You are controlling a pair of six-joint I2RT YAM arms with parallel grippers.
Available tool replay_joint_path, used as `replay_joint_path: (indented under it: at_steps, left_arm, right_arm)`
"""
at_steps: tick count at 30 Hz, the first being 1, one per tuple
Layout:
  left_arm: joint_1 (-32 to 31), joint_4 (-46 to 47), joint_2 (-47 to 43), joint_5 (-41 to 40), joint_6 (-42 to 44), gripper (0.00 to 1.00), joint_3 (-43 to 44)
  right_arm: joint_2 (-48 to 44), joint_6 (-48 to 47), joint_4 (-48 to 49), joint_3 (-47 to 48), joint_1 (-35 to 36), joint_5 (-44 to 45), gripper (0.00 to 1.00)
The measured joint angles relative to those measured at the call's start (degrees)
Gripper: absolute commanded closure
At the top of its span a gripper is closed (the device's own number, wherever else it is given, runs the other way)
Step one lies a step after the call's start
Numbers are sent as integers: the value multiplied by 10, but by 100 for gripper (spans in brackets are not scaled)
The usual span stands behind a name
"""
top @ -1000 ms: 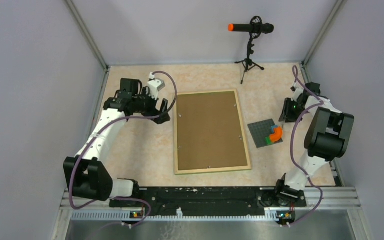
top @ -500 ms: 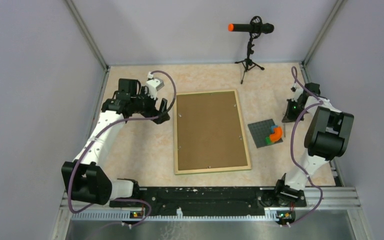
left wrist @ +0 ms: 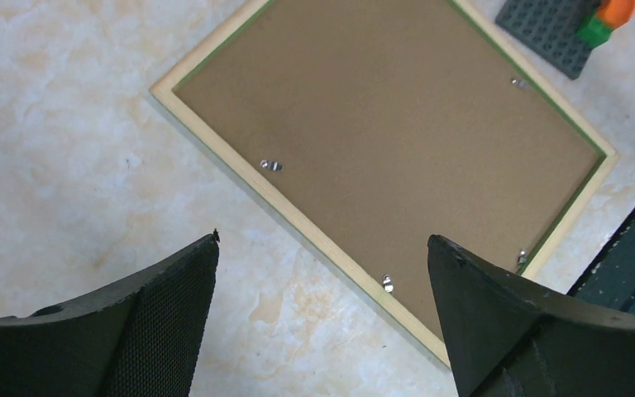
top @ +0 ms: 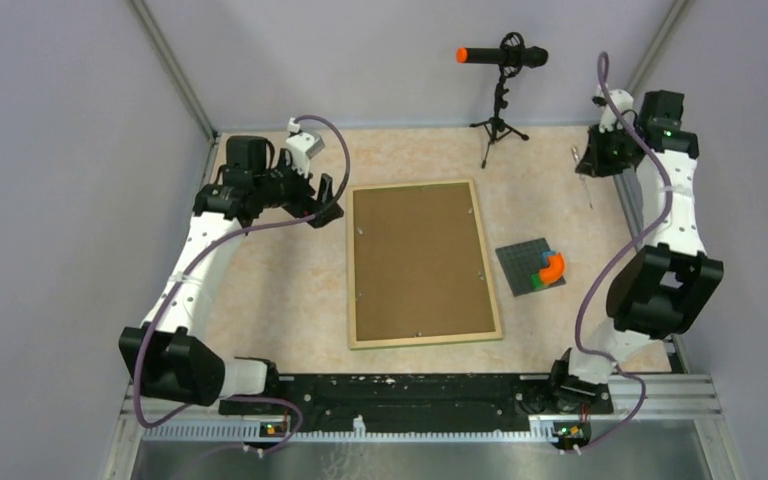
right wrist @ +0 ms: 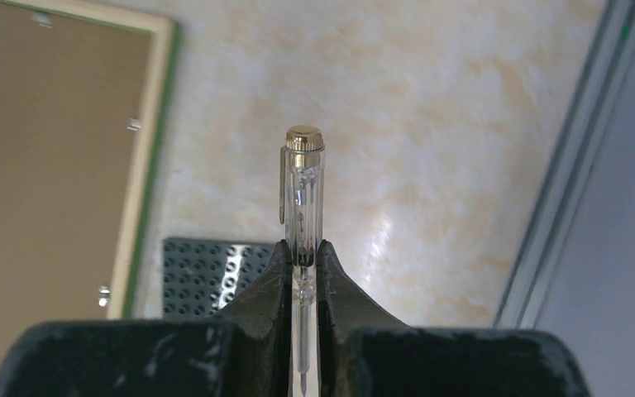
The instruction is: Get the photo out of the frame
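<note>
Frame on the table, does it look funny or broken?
The frame lies face down, its brown back up, so no picture shows. Nothing looks broken or spilled. The right pincer holds a clear pen-like tool.

The pale beige marbled bench (top: 280, 290) fills the middle of the top view; at its centre a large thin rectangular picture frame (top: 421, 262) lies flat, brown fibreboard back up; right of it, apart, a small grey studded baseplate (top: 515, 262) bearing coloured bricks; above, a black microphone tripod (top: 498, 128) stands.
</note>
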Motion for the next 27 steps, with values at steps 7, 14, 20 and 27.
replay_joint_path:
  at_steps: [7, 14, 20, 27]
  left_arm:
    - [0, 20, -30, 68, -55, 1, 38]
    - [0, 77, -20, 195, -212, 1, 67]
    - [-10, 203, -20, 263, -396, 7, -14]
    - [-55, 313, -19, 299, -510, 20, -87]
  right_arm:
    - [-73, -35, -72, 96, 188, -80, 99]
    - [-89, -34, -99, 109, 403, -84, 99]
    - [-89, -48, -108, 109, 535, -28, 100]
    - [-89, -69, -104, 103, 623, 64, 100]
